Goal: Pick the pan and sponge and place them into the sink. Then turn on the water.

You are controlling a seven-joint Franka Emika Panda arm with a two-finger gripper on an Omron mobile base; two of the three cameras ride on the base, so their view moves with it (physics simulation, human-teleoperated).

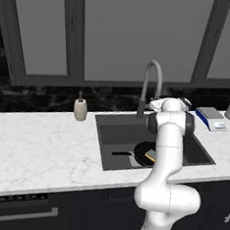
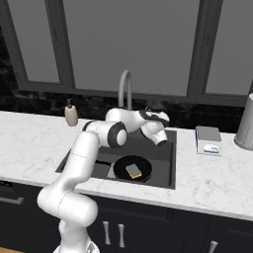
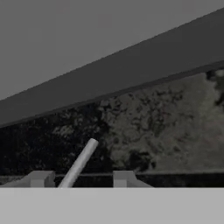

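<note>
You have the pan (image 2: 132, 169) lying on the floor of the sink (image 2: 165, 170), with the sponge (image 2: 133, 171) resting inside it, so both placing steps look done. What is left, by my reading, is the water: no stream falls from the faucet (image 2: 124, 85) in either base view.

Your gripper (image 3: 82, 178) sits up at the back of the sink, well above and behind the pan and sponge, by the foot of the faucet. In the hand view a thin pale rod (image 3: 80, 162), probably the faucet's lever, rises at a slant from between the two fingertips (image 3: 40, 178), nearer the left one. The jaws stand partly closed with a gap between them. You cannot tell whether either pad touches the rod, so do not count it as gripped.

Much is hard to make out. In the left base view your own arm covers the hand and part of the pan, leaving only a sliver of sponge. In the right base view the wrist hides the fingers and the lever. The hand view is rolled, and the lower ends of the fingers and rod are cut off.
</note>
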